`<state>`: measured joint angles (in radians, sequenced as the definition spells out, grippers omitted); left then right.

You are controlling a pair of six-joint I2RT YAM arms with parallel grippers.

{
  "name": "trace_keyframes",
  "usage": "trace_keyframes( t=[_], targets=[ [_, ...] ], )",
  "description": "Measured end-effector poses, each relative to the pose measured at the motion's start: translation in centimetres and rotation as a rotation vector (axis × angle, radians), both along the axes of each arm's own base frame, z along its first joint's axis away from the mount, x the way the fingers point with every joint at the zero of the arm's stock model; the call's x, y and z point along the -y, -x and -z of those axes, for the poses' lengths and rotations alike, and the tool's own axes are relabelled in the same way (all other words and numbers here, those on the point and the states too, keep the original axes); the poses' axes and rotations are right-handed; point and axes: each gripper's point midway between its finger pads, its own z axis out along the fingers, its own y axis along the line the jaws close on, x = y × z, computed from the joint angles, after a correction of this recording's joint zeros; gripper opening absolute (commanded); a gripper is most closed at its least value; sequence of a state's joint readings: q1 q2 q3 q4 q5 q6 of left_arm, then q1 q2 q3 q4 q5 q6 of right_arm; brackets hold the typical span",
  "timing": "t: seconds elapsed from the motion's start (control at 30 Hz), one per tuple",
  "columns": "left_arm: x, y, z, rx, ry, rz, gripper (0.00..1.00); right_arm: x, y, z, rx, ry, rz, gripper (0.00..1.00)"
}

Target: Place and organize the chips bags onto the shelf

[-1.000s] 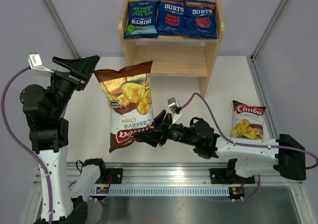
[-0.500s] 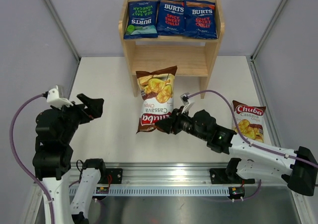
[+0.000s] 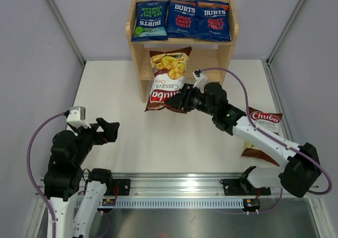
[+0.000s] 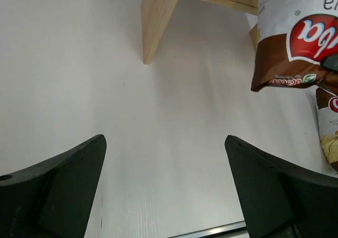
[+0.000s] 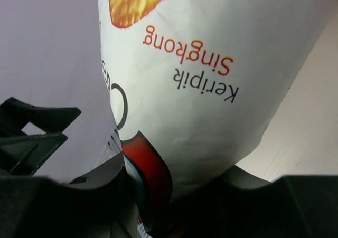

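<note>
Three dark blue BURTS bags (image 3: 182,19) lie side by side on the top tier of the wooden shelf (image 3: 224,69). My right gripper (image 3: 177,102) is shut on the lower end of a brown Chuba bag (image 3: 165,79), holding it upside down in front of the shelf's lower tier; the bag fills the right wrist view (image 5: 206,74). The second Chuba bag (image 3: 264,130) lies on the table at right, partly under my right arm. My left gripper (image 3: 108,130) is open and empty at the near left; its view shows the held bag (image 4: 296,43) and a shelf leg (image 4: 158,16).
The white table (image 3: 116,90) is bounded by grey walls at left and right. A metal rail (image 3: 179,201) runs along the near edge. The shelf's lower tier (image 3: 198,64) is bare wood beside the held bag.
My right gripper has carried the Chuba bag away from me, from mid-table up to the shelf's lower tier. My left arm has dropped back and lower toward the near left.
</note>
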<state>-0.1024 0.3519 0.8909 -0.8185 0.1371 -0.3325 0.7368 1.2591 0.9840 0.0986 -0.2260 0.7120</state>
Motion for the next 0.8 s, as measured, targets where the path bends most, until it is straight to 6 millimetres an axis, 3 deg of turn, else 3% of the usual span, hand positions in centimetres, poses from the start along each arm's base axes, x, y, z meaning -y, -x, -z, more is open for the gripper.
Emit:
trace_keyframes(
  t=[0.13,0.3,0.47,0.8],
  targets=[
    [-0.1,0.2,-0.5,0.041,0.004,-0.002,0.99,0.3,-2.5,0.1,-0.031,0.000,0.014,0.18],
    [0.0,-0.1,0.6,0.055,0.010,-0.004,0.99,0.4,-5.1,0.4,-0.072,-0.005,0.016,0.20],
    [0.0,-0.3,1.8,0.036,0.011,-0.004,0.99,0.0,-6.1,1.2,-0.119,-0.018,0.000,0.20],
    [0.0,-0.1,1.0,0.085,0.016,-0.003,0.99,-1.1,-7.9,1.8,-0.187,-0.072,-0.039,0.22]
  ],
)
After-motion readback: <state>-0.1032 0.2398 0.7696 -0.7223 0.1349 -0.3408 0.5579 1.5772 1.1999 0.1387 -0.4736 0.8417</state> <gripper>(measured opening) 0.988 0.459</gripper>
